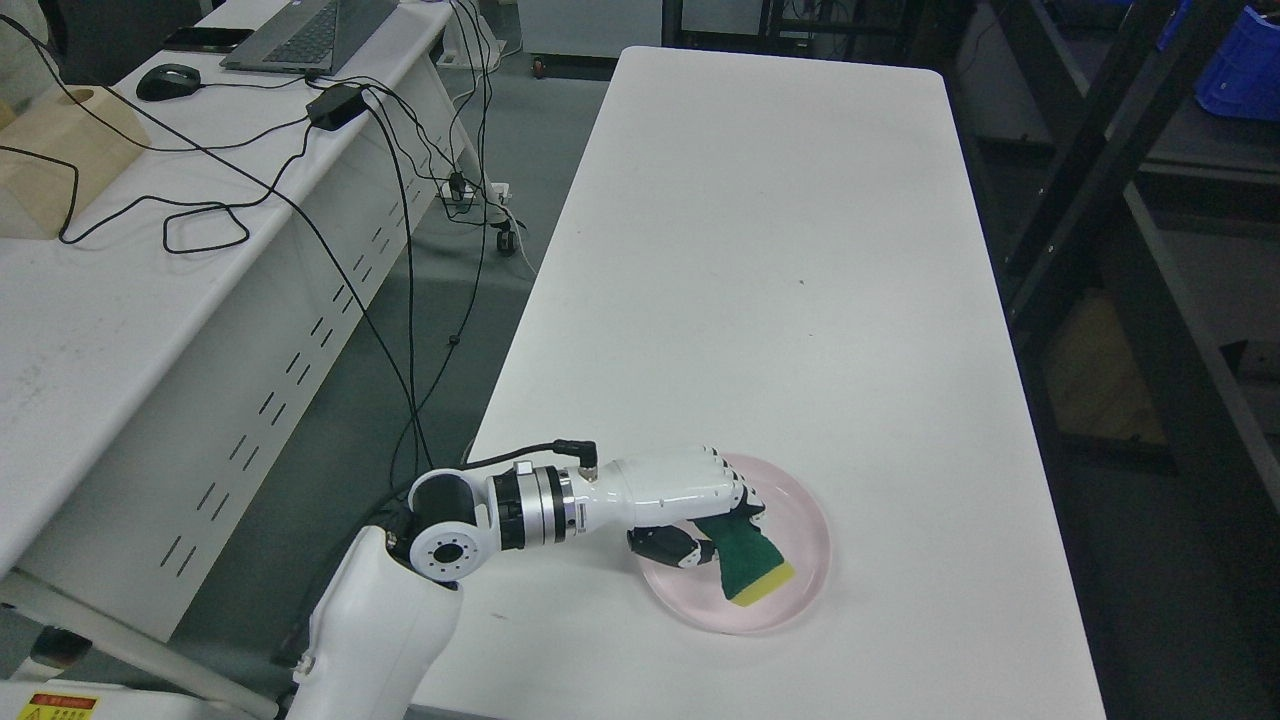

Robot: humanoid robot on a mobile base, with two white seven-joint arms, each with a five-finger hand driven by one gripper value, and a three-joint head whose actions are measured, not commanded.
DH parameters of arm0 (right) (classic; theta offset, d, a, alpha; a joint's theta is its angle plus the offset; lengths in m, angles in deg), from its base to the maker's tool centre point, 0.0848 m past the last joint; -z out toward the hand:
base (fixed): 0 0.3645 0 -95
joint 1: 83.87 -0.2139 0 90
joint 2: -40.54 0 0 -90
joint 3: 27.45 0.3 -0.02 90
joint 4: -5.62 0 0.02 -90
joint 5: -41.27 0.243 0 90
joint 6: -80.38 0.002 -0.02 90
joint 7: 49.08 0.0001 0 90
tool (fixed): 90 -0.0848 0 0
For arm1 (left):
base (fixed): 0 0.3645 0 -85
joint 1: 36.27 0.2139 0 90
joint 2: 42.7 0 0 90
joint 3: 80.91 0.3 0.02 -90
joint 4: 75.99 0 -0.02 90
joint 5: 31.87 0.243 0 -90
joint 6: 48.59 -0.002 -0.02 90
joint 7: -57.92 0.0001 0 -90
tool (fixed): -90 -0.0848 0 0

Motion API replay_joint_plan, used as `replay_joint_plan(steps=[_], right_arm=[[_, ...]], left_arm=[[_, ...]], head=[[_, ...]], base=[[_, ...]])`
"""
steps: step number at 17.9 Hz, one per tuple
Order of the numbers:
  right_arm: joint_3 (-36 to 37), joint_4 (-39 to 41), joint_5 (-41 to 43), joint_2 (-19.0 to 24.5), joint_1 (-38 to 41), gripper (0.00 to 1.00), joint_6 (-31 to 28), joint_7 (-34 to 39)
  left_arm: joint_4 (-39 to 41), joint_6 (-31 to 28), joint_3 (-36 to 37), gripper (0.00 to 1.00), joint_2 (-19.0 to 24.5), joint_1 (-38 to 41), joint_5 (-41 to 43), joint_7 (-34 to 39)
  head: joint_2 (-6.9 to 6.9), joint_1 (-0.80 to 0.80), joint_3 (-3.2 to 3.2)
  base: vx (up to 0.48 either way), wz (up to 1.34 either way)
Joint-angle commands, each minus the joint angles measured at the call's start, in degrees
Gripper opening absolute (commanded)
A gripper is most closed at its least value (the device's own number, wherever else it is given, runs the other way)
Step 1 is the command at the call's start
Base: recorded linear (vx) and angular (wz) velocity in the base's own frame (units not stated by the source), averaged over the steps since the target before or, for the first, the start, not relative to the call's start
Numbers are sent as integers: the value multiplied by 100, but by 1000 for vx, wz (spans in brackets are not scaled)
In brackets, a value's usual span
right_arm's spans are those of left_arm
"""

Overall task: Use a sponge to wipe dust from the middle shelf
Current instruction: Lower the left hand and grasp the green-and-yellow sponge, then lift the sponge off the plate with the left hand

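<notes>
Left hand (690,505): enters from 8 o'clock, white fingers curled around green-and-yellow rectangular sponge (752,565) | sponge: green face up, yellow foam edge toward 5 o'clock, over round translucent pink plate (805,520); contact with plate unclear | plate: on long white table (780,250), near its 6 o'clock edge.

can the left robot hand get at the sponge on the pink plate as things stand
Yes, it seems so: the left robot hand is already over the pink plate, its fingers curled around the green and yellow sponge. Nothing else on the white table stands in the way.
</notes>
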Motion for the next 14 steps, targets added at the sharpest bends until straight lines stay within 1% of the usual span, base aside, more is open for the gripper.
replay_joint_plan(steps=[1,2,3,4,5,7,8,10,12,14], right_arm=[[0,100,0,-100,0,100,-1,-3],[0,100,0,-100,0,100,-1,-3],[0,100,0,-100,0,100,-1,-3],[0,100,0,-100,0,100,-1,-3],[0,100,0,-100,0,100,-1,-3],[0,100,0,-100,0,100,-1,-3],[0,100,0,-100,0,100,-1,-3],[-9,100,0,-100,0,100,-1,-3],[0,100,0,-100,0,100,-1,-3],[0,100,0,-100,0,100,-1,-3]], left_arm=[[-3,-107,-947,0,49,62,-1494,534],[-3,-194,-1105,0,49,62,-1829,824],[23,-395,-1280,0,49,97,-2181,1297],[41,-658,-1482,0,49,141,-2497,1945],[58,-931,-1693,0,49,176,-2727,2761],[137,-1336,-1931,0,49,325,-2869,4449],[277,-1494,-1976,0,49,483,-2878,5040],[541,-1654,-1959,0,49,1052,-2939,5554],[586,-1654,-1959,0,49,1397,-3176,5555],[629,-1645,-1985,0,49,1556,-3545,5564]], head=[[0,0,0],[0,0,0],[0,0,0],[0,0,0],[0,0,0],[0,0,0],[0,0,0],[0,0,0],[0,0,0],[0,0,0]], base=[[0,0],[0,0],[0,0],[0,0],[0,0],[-11,0],[-22,0],[-51,7],[-86,55],[-100,31]])
